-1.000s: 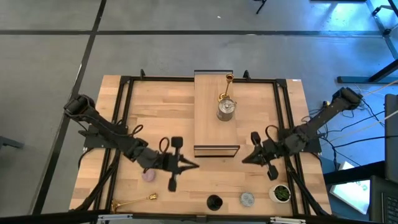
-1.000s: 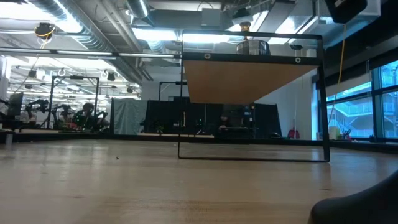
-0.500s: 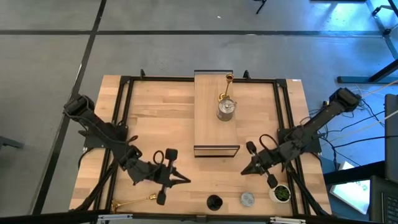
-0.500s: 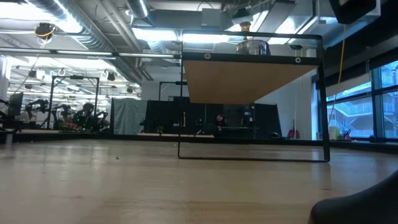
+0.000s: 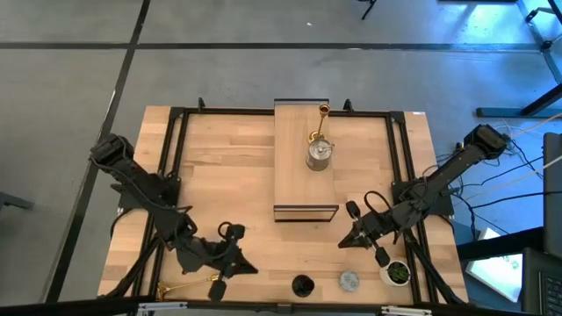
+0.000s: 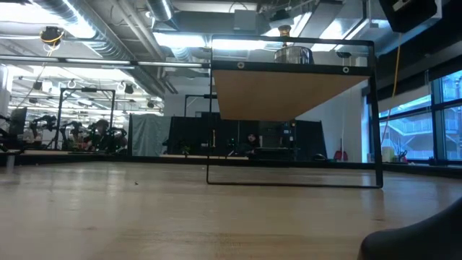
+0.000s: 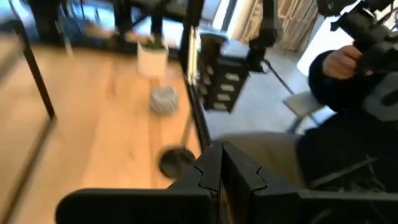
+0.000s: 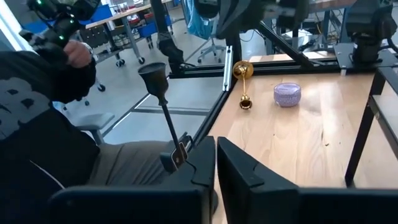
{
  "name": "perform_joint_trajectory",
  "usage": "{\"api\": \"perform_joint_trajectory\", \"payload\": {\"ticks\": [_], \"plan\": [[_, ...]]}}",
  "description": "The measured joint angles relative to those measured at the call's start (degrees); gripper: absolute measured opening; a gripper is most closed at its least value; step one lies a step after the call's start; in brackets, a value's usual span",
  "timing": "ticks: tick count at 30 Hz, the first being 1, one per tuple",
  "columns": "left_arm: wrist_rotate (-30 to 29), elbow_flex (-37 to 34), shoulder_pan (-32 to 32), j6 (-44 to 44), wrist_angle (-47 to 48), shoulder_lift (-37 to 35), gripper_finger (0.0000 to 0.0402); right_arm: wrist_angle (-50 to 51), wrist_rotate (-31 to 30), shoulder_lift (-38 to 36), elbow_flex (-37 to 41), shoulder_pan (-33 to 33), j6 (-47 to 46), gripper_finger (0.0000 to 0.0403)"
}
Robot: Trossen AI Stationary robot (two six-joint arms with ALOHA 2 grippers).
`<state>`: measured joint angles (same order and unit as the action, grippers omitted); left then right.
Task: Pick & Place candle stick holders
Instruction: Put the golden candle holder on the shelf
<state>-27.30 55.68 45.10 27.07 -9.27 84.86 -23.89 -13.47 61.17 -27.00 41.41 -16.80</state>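
On the raised light-wood shelf stand a tall gold holder and a silver one. A second gold holder lies on its side near the table's front left corner. A black stemmed holder and a grey-blue one stand at the near edge. The lilac-pink holder shows only in the right wrist view. My left gripper is shut and empty, left of the black holder. My right gripper is shut and empty, up and right of it.
A small white pot with a green plant stands at the near right corner. Black frame rails run along both table sides. A seated person in dark clothes is beyond the near edge. Bare wood lies between shelf and near row.
My left gripper has swung toward the table's near left, sinking a little and rolling about its own axis, and now covers the spot where the lilac-pink holder showed. My right gripper has crept slightly toward the near edge. Both have stayed shut.
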Motion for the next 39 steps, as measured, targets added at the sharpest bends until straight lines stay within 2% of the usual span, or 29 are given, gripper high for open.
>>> {"api": "perform_joint_trajectory", "payload": {"ticks": [4,9,13,16,18,22,26,29,34,39], "plan": [[-1.5,1.4,3.5,8.3,8.8,0.3,0.0002,0.0,-0.1,0.0,0.0,0.0,-0.4,0.0033],[0.5,11.0,6.7,20.2,26.1,3.5,0.0002,0.0,-1.3,0.0,0.0,0.0,-0.4,0.0039],[7.2,21.4,7.9,31.7,44.7,9.0,0.0002,0.1,-1.4,0.0,0.0,0.0,-1.1,0.0039],[15.7,27.4,7.9,42.0,57.9,13.4,0.0002,0.2,-1.4,0.0,0.0,0.0,-1.4,0.004],[22.4,29.6,7.5,47.8,63.3,15.6,0.0002,0.3,-1.4,0.0,0.0,0.0,-1.9,0.004],[35.1,30.0,7.0,55.5,67.3,18.4,0.0007,0.4,-1.4,0.0,0.0,0.0,-2.3,0.004],[43.1,30.0,6.7,57.6,69.9,21.3,0.0032,0.5,-1.4,0.0,0.0,0.0,-2.3,0.004],[42.7,30.0,6.2,57.7,71.2,22.4,0.006,0.5,-1.4,0.0,0.0,0.0,-2.1,0.004],[35.8,30.0,6.1,56.7,67.7,23.5,0.0111,0.5,-1.3,0.0,0.0,0.0,-1.4,0.004],[35.4,30.0,6.6,55.0,67.3,26.0,0.0137,0.5,-1.2,0.0,0.0,0.0,-0.8,0.004]]}}
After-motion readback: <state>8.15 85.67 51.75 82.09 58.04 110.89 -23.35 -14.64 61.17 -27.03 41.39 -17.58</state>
